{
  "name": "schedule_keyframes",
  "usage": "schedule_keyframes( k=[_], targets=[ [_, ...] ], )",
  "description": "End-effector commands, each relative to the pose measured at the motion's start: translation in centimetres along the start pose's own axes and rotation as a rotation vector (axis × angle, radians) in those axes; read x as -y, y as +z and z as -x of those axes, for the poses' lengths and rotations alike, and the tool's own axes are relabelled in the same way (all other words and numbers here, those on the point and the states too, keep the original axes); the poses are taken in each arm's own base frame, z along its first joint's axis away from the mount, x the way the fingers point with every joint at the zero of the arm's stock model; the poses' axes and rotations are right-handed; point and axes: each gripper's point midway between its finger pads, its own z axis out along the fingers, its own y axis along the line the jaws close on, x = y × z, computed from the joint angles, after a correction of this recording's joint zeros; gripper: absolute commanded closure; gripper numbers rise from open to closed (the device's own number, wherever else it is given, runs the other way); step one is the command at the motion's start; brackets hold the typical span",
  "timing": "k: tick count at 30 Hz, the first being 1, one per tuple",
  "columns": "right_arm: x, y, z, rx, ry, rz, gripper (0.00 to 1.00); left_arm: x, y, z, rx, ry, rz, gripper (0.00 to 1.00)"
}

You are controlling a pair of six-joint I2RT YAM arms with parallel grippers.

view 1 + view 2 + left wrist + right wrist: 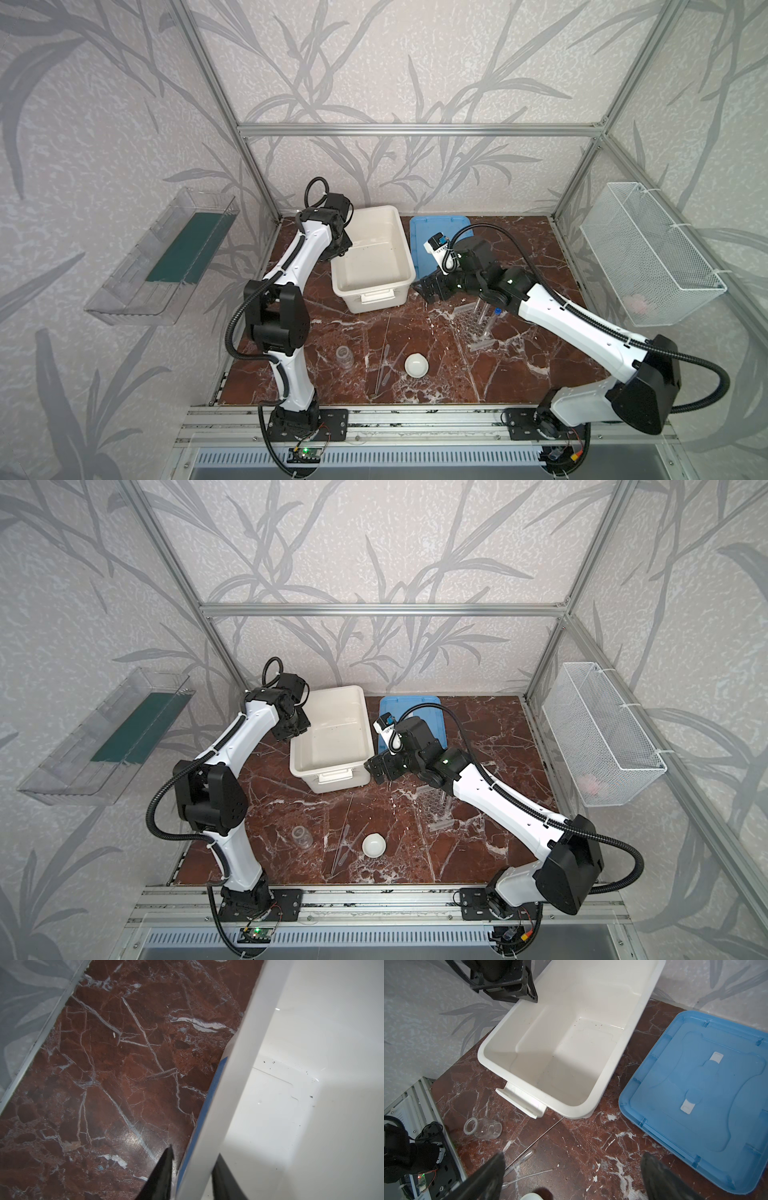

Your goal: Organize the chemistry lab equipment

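A red-brown marble tabletop (519, 374) fills the floor of an aluminium-framed cell papered with grey leaves. At the back stands the open white tub (374, 262), and the blue lid (436, 226) lies flat just beside it, on its right in both top views.

The left gripper (195, 1151) is at the tub's left wall. In the left wrist view one finger (164, 1174) hangs outside the wall and the other inside, with the rim between them. The jaws are narrow, but whether they actually pinch the rim cannot be told.

The right gripper (574, 1180) hovers above the table by the tub's front right corner. Its two fingers are spread wide and nothing is between them.

The clear honeycomb-holed rack (473, 328) sits right of centre, partly under the right arm. The blue-capped test tubes (484, 313) are at its far end; the arm hides how many there are.

Toward the front, the small clear jar (483, 1127) stands upright, well apart from the tub. The small round white dish (416, 365) rests near the middle of the front edge. Between jar and dish lie the thin glass rod (537, 1140), one end close to the tub's front wall, and the clear pipette (526, 1155) just beside it.

A white wire basket (648, 257) hangs on the right wall and a clear tray (162, 257) on the left wall.
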Motion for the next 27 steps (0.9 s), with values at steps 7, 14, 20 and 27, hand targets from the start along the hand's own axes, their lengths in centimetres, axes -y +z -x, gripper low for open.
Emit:
schedule_keyframes(
  k=[7,14,20,27],
  targets=[
    [-1.5,2.0,-1.7,-0.039,-0.024,0.043,0.00,-3.9,-1.2,-0.6,0.004,-0.207,0.072,0.78],
    [-1.6,2.7,-1.8,-0.046,-0.009,0.052,0.00,-3.9,-1.5,-3.3,0.002,-0.519,-0.088,0.78],
    [-1.3,2.6,-1.7,-0.039,-0.009,0.033,0.00,-3.9,-2.1,-5.4,0.036,-0.642,-0.167,0.69],
    [-0.9,2.5,-1.4,-0.019,-0.011,0.011,0.00,-2.8,-3.9,-7.2,0.062,-0.619,-0.257,0.31]
  ],
)
